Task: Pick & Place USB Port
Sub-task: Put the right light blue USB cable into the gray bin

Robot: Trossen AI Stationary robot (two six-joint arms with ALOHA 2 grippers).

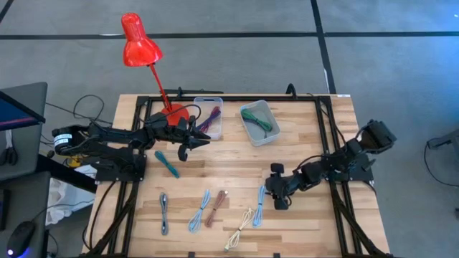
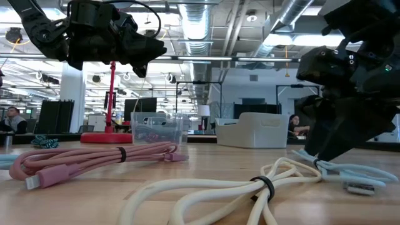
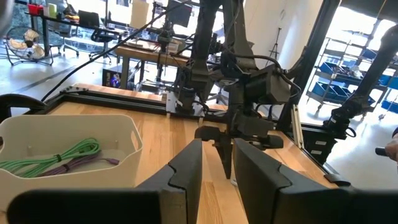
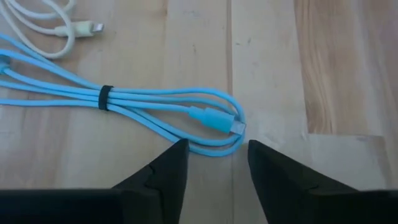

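Closing in on light-blue cable (image 4: 155, 112), right claw (image 4: 211, 163) spread, nothing gripped yet.
Cable lies on tabletop (image 1: 301, 229) at 5 o'clock; two bins (image 1: 259, 122) at 12 hold cables; five left. Left claw (image 1: 188, 145) part-open, empty.

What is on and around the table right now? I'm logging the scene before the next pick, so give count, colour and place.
Desk lamp: one, red, far edge, base behind the left arm.
Clear plastic bin: one, far middle, holding red and purple cables.
White plastic bin: one, beside the clear bin, holding green cable.
Teal cable: one, bundled, near the left gripper.
Grey cable: one, near edge, leftmost.
Light blue cables: two, near edge; one at the right gripper.
Pink cable: one, near edge.
Cream cable: one, near edge.
Left gripper: raised, holding nothing.
Right gripper: open over the light blue cable.
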